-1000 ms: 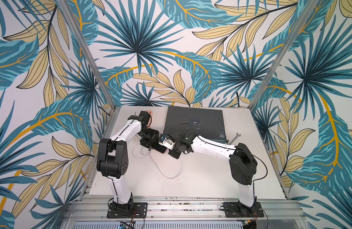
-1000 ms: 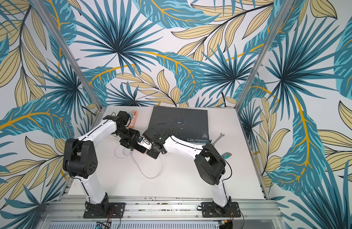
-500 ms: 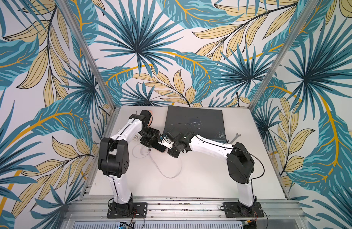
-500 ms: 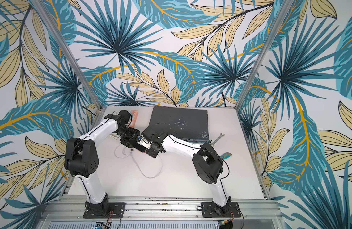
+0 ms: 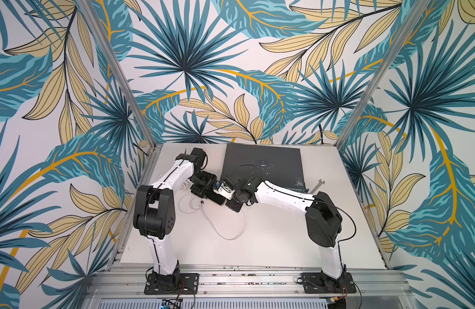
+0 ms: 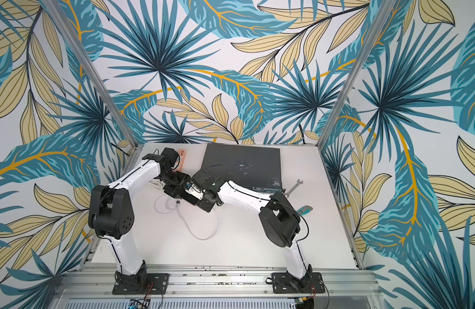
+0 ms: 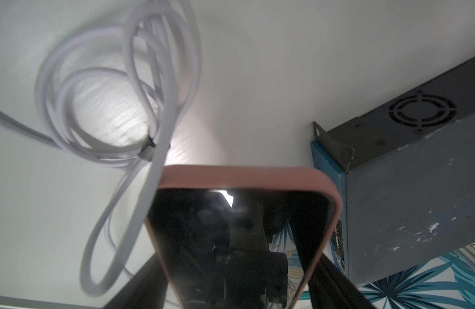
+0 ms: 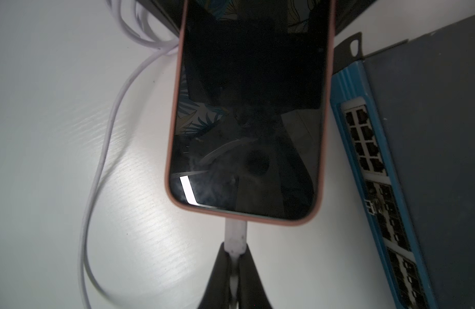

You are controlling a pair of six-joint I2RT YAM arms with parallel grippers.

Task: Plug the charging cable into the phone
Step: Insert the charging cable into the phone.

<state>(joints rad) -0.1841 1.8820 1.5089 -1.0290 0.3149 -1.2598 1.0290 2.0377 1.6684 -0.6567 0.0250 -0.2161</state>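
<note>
Straight along phone (image 8: 247, 107), left jaws clamping it, right jaws pinch charging cable (image 8: 235, 235) tip.

I read no text, label, brand or number in any view. Phone (image 8: 247, 107) screen, just ahead of right gripper (image 8: 235, 254): dark. Switch (image 8: 431, 133) beside it: port markings too blurred.

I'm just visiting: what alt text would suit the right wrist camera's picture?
The right gripper pinches the thin white charging cable by its connector, whose tip meets the end of a slim black-screened smartphone with a pinkish edge. The cable loops over the white table; a dark grey, blue-fronted network switch box lies beside the phone.
</note>
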